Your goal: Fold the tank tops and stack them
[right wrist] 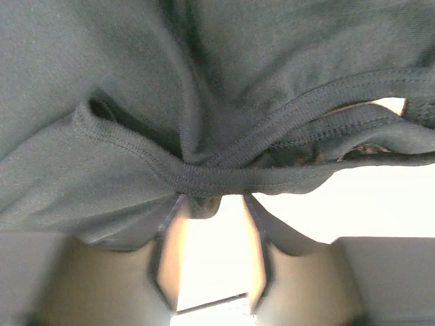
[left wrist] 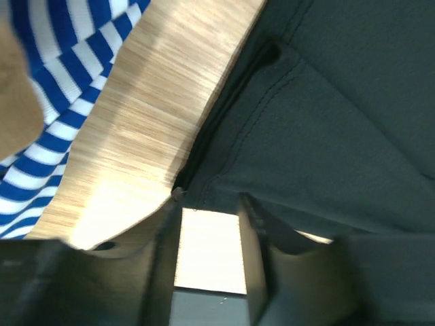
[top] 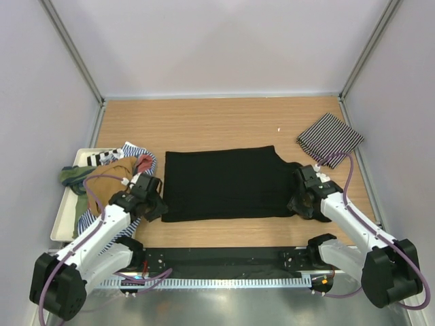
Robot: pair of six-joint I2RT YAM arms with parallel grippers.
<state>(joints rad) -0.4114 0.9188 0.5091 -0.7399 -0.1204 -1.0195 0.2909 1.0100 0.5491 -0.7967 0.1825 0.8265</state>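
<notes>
A plain black tank top (top: 224, 183) lies spread flat across the middle of the table. My left gripper (top: 153, 206) sits at its near-left corner, and my right gripper (top: 300, 202) at its near-right corner by the straps. In the left wrist view the left gripper (left wrist: 209, 207) is open, its tips at the edge of the black cloth (left wrist: 326, 122). The right gripper (right wrist: 214, 200) is open too, with the black hem (right wrist: 224, 178) lying across its tips and nothing pinched. A finely striped black-and-white tank top (top: 331, 139) lies folded at the far right.
A white tray (top: 62, 221) at the left edge holds a loose pile of tops: tan (top: 112, 173), green (top: 71, 175) and blue-and-white striped (top: 134, 151). The blue-and-white striped one (left wrist: 61, 102) spills onto the wood close to my left gripper. Enclosure walls stand on three sides.
</notes>
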